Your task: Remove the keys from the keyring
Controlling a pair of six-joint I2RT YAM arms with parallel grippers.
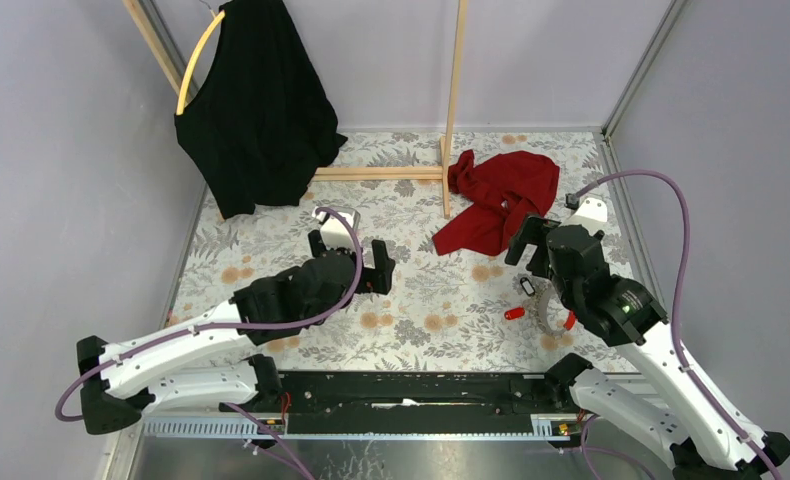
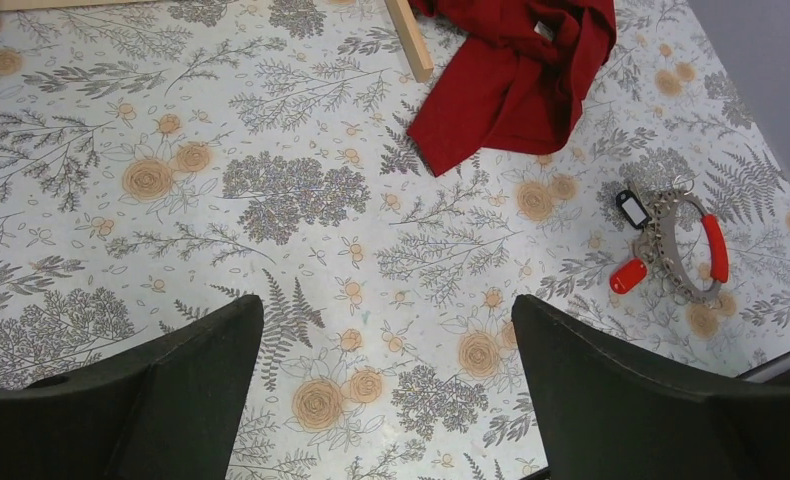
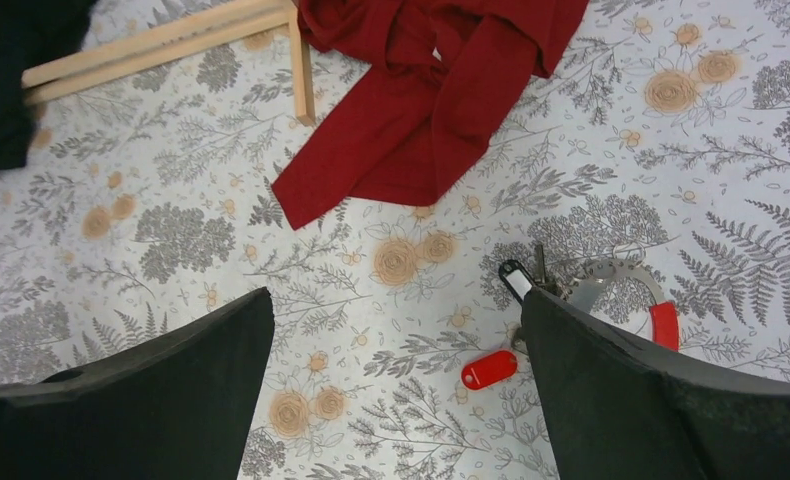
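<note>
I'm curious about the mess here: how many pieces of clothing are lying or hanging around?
2. A black garment hangs from the yellow hanger at the back left; a red garment lies crumpled on the table by the wooden post. No others show.

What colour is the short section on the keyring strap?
Bright red; the rest of the keyring is grey-white. Clearest in left wrist view.

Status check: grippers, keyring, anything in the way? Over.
Both open, empty: left gripper, right gripper. Lying loose beside right gripper: keyring, keys on it. Close by, not touching: red cloth.
</note>
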